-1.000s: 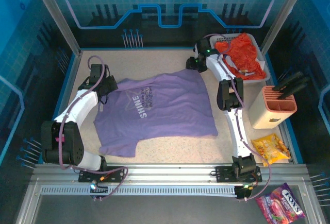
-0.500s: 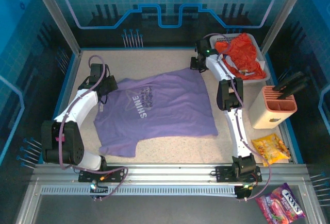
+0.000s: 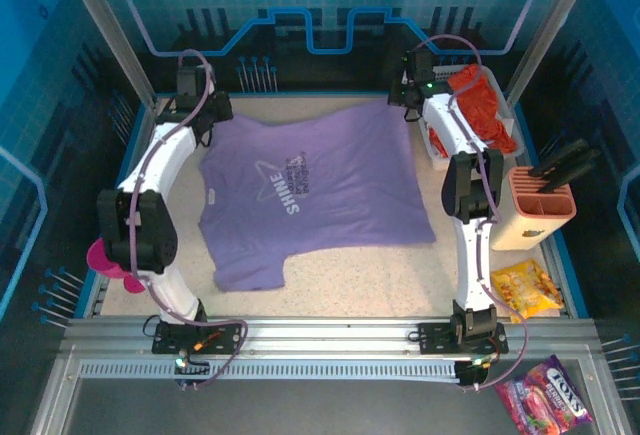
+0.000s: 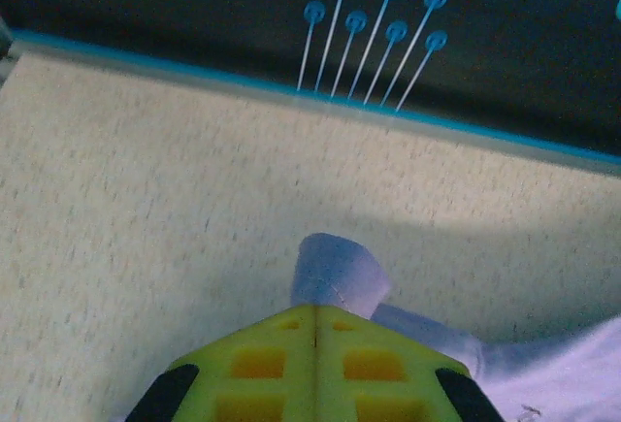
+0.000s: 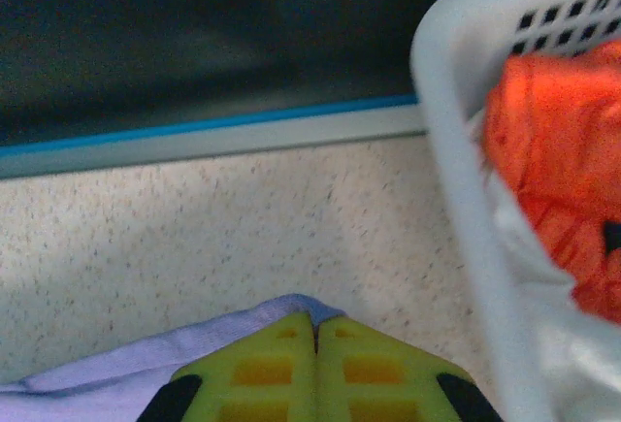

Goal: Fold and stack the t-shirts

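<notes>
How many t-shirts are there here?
2. The purple t-shirt lies spread across the table; the orange-red t-shirt is bunched in the white basket, far right. More could be hidden beneath it.

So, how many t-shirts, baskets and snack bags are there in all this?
T-shirts: 2, the purple t-shirt and the orange t-shirt
Baskets: 1, the white basket
Snack bags: 2, the yellow bag and the purple bag
Total: 5
</notes>
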Controlling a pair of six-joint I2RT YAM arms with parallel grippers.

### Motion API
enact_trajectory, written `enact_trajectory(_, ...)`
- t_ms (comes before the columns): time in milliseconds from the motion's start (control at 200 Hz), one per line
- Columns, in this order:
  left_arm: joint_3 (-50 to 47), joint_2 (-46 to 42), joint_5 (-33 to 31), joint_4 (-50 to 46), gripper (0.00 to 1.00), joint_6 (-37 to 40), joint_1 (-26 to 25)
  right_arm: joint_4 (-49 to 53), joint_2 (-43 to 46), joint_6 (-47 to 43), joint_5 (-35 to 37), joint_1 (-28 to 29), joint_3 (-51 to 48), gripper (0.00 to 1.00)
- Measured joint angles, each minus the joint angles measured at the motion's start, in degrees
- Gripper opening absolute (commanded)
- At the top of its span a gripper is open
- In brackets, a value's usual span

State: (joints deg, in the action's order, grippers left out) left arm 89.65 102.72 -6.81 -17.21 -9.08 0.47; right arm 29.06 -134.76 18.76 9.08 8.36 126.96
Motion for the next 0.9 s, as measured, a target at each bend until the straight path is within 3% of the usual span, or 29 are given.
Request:
enact_trajectory(125, 5.07, 4.22, 1.33, 0.17, 0.0, 2.25, 0.0, -1.25, 0.31, -0.68, 0.17, -0.96, -0.74, 0.0)
enact_trajectory(305, 3.41, 4.81, 2.97, 1.77, 0.0, 3.69, 0.0, -1.42, 2.08, -1.7, -0.11, -1.49, -5.64, 0.0)
enact_trajectory(590, -19.69, -8.31, 1.4, 7.72, 0.0, 2.6, -1.25, -2.19, 7.91, -2.75, -0.68, -1.7, -15.67, 0.0)
enact_trajectory(900, -36.3, -24.55, -6.99, 10.97, 0.0, 0.04, -7.28, -3.26, 13.33, -3.26, -0.46, -3.04, -24.85, 0.0)
